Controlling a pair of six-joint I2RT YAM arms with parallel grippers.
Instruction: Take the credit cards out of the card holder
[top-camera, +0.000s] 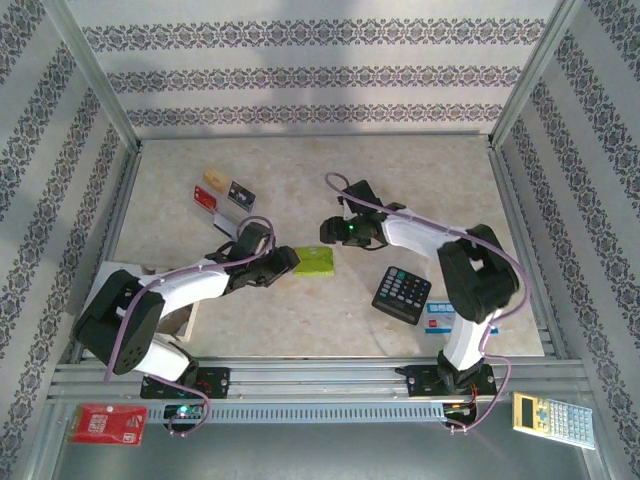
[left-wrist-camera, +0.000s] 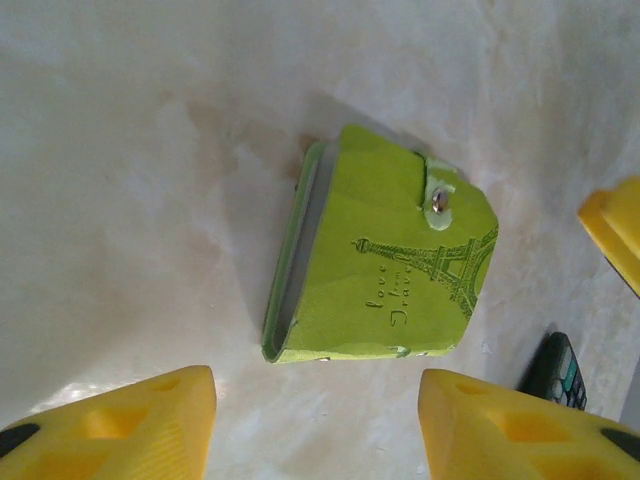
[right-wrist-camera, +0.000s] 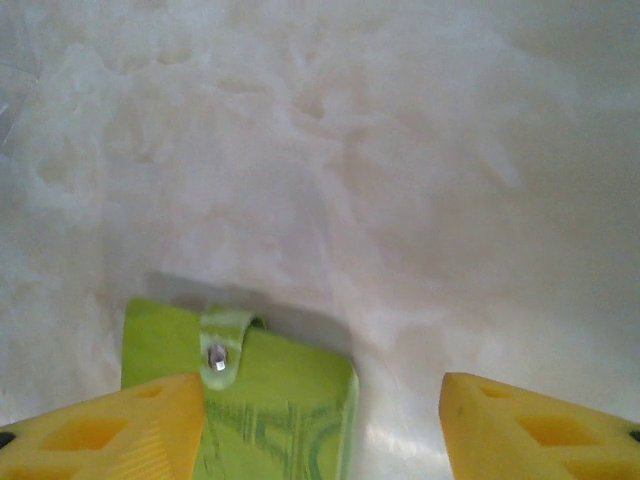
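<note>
Card holder (top-camera: 314, 262): lime-green, strap snapped shut, flat at mid-bench (top-camera: 420, 180) between left end effector (left-wrist-camera: 320, 430) and right end effector (right-wrist-camera: 320, 430), both spread and empty; cards (top-camera: 224, 192) lie out far left, but removal seems not yet begun, interior unseen.

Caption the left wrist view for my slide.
Closed card holder lying on the table, just ahead of the open left gripper.

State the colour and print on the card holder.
Lime green card holder, Eiffel Tower print; clearest from left wrist.
</note>
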